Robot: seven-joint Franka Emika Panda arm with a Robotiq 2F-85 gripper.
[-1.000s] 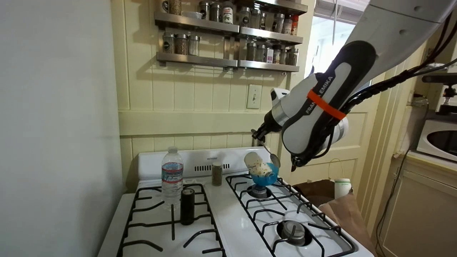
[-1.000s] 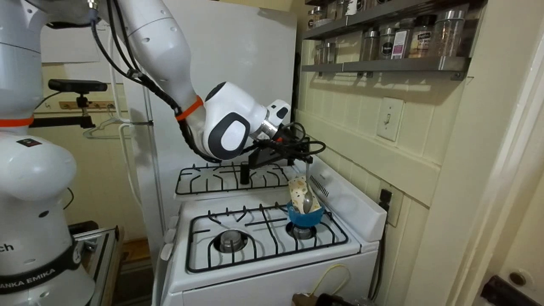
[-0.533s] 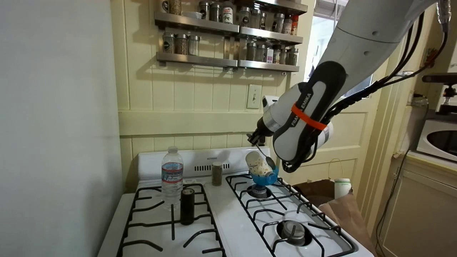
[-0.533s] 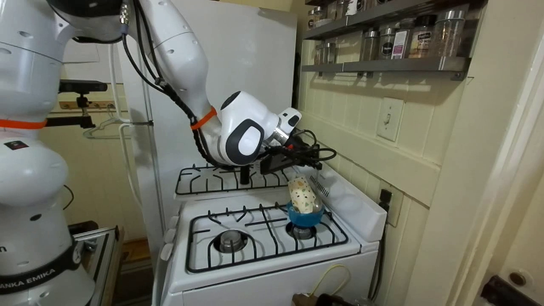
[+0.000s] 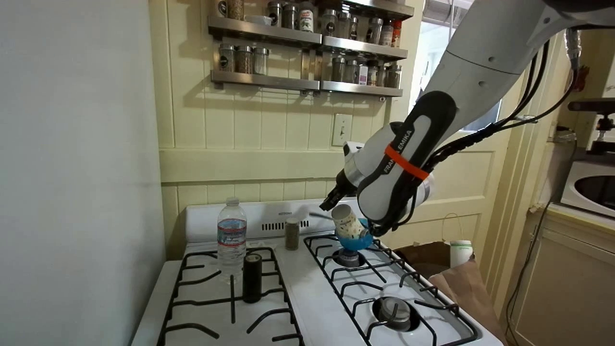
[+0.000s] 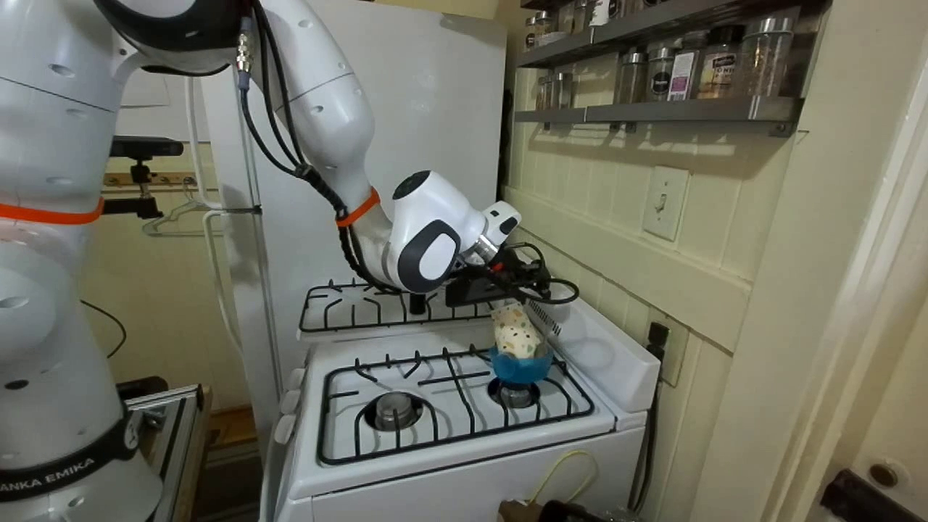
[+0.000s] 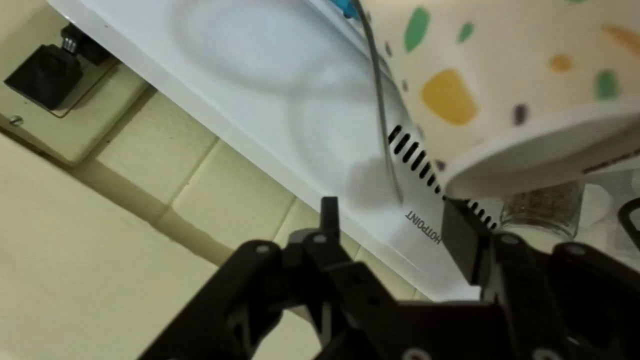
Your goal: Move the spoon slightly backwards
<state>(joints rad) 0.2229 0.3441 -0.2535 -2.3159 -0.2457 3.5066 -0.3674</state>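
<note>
A pale yellow panelled wall [image 5: 259,166] rises behind the surface [image 5: 312,288], a white stovetop closed off at the rear by a back panel [image 5: 197,223]. Two black grates [image 5: 233,302] sit on it, a white strip running between them. At the rear of one grate, near the back panel, a blue bowl [image 6: 520,371] rests over a burner [image 5: 349,259], holding a speckled cup [image 6: 516,337] that leans to one side. The spoon [image 7: 380,95] is thin and metal: in the wrist view its handle slants along the cup's side, and in an exterior view it pokes out past the cup, toward the white strip. Its scoop end cannot be made out. The fingers [image 7: 465,245] are spread, with a wide gap between them; in the wrist view the handle's end shows between their tips, apart from both. One finger shows right at the cup's rim; whether they touch cannot be told. A glass jar [image 5: 291,234] stands by the back panel. A clear bottle [image 5: 232,240] and a dark cylinder [image 5: 252,278] stand upright on the other grate, well apart from the bowl.
</note>
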